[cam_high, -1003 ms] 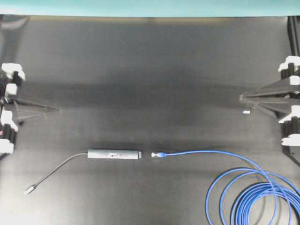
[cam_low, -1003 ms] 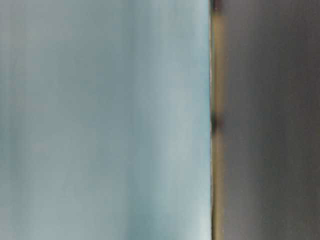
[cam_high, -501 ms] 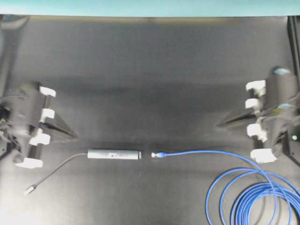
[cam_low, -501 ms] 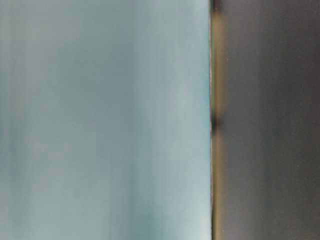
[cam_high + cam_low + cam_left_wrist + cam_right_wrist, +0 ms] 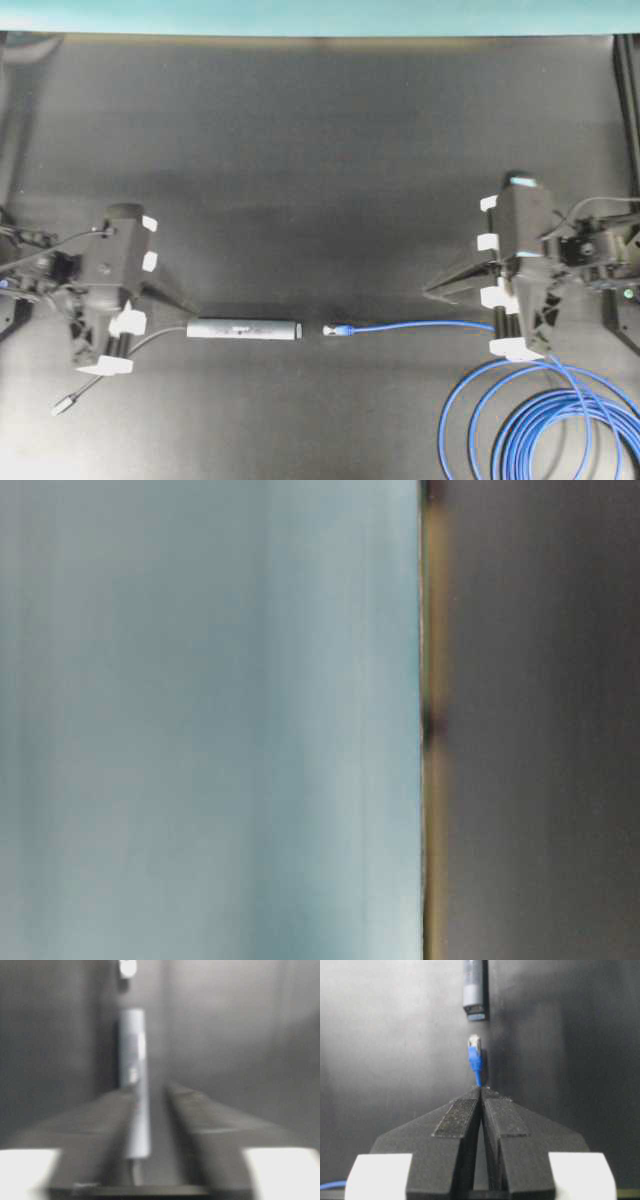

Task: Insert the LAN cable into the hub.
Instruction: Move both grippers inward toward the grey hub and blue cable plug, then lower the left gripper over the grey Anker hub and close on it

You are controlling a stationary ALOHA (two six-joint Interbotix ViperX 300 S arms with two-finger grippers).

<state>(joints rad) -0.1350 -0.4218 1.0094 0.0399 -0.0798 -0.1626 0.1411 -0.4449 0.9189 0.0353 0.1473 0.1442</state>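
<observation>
One hub (image 5: 244, 329), one LAN cable (image 5: 420, 325), unplugged.

Overhead straight down; 2 wrist views facing the hub (image 5: 244, 329).

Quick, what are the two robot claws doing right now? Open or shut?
Left gripper: open, empty, above the slim silver-grey hub.
Right gripper: shut, holding nothing.

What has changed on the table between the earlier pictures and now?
Both arms moved inward from the table's sides: the left tool toward the hub, its jaws parting, and the right tool, shut, toward the LAN cable. Nothing was grasped. Hub and cable stayed in place, unconnected.
</observation>
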